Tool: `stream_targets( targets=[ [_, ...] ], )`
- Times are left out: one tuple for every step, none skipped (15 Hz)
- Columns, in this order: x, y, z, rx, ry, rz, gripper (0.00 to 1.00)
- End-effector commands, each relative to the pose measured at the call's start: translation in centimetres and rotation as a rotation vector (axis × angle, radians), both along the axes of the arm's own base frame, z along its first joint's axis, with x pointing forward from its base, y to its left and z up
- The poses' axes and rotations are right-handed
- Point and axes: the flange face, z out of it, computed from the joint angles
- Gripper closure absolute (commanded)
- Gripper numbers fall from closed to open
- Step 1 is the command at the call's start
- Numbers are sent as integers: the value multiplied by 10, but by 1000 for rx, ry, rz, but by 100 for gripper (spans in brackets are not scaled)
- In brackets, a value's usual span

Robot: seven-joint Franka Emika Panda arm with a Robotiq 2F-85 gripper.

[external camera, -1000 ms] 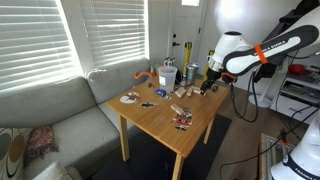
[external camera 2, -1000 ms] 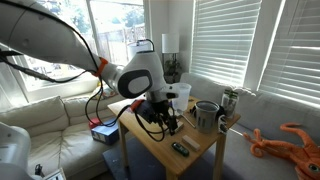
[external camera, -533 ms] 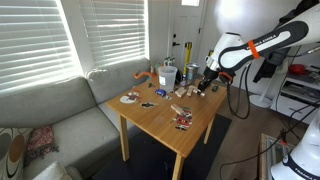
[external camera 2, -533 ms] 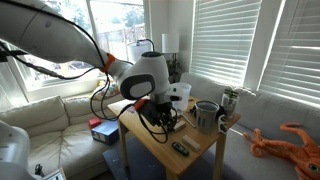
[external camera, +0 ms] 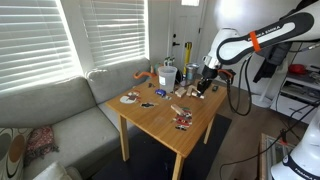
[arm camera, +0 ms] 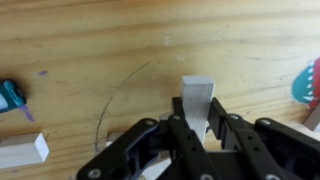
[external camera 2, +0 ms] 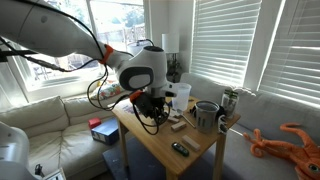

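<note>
One pale block, rectangular and lying flat on the wooden counter, is the item in hand. In the wrist view the tool is closed on it, with one dark finger against its left face, the other against its right, and the block's end clear above them. One second pale block lies flat on the wood, well apart from the first, at the lower left of the wrist view. One small teal item lies beyond it, cut off by the left border of that view, and a reddish and teal shape is cut off by the right border; neither can be told more closely. In an exterior view the tool is low over the counter, close to the edge on the arm's side and beside a scatter of small pieces toward the middle. In an exterior view the tool is just above the counter near its arm-side edge. One metal mug and one white cup stand near the window-side edge, apart from the tool. One dark flat item lies near the nearest corner.
</note>
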Motion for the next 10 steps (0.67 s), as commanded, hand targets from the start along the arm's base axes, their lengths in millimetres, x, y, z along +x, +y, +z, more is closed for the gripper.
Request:
stream_targets(
  targets=[
    [1, 35, 22, -2, 57, -22, 93],
    [3, 44, 23, -14, 78, -30, 93],
    [8, 56, 22, -13, 87, -35, 93],
    [12, 66, 23, -8, 93, -41, 93],
    [16, 77, 23, -3, 99, -42, 93],
    [21, 86, 21, -8, 104, -58, 93],
    [25, 93, 19, 0, 105, -72, 93],
    [29, 99, 16, 3, 108, -93, 93],
    [32, 104, 13, -2, 114, -108, 93],
    [35, 108, 10, -6, 120, -119, 93]
  ],
)
